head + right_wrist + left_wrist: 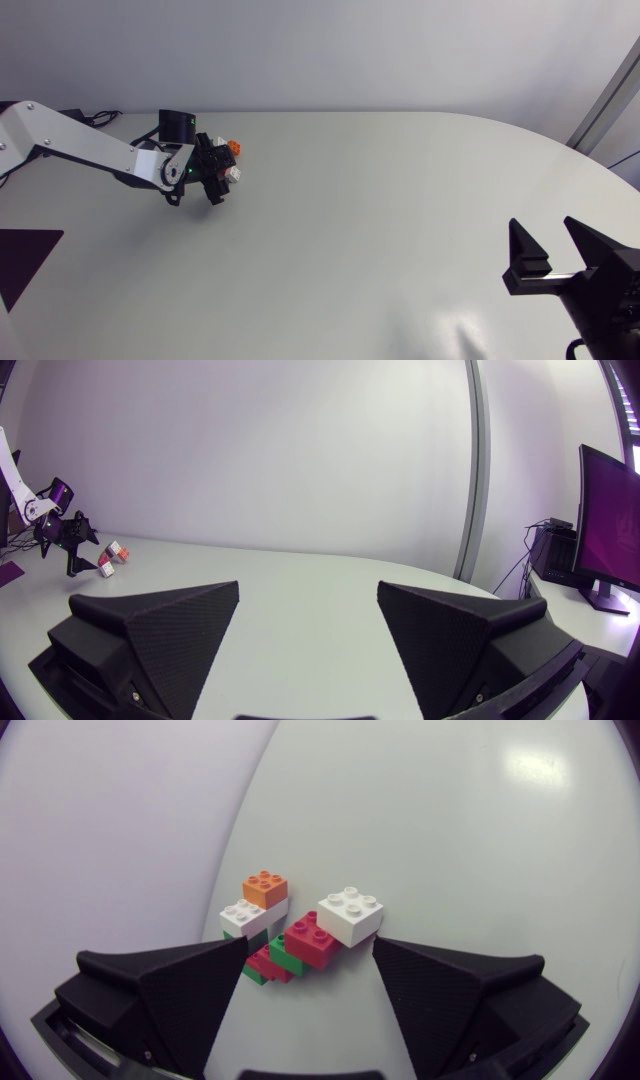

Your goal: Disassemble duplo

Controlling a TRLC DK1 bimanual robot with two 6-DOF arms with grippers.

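Note:
A duplo cluster lies on the white table at the far left. It joins an orange brick, two white bricks, red bricks and green ones. My left gripper stands open over it, its fingertips just either side of the lower bricks, with no firm grip showing. From above, the left gripper covers most of the cluster. My right gripper is open and empty at the near right. It is far from the bricks, which lie well ahead of the right gripper.
A dark flat patch lies at the table's near left edge. Bare table stretches between the two arms.

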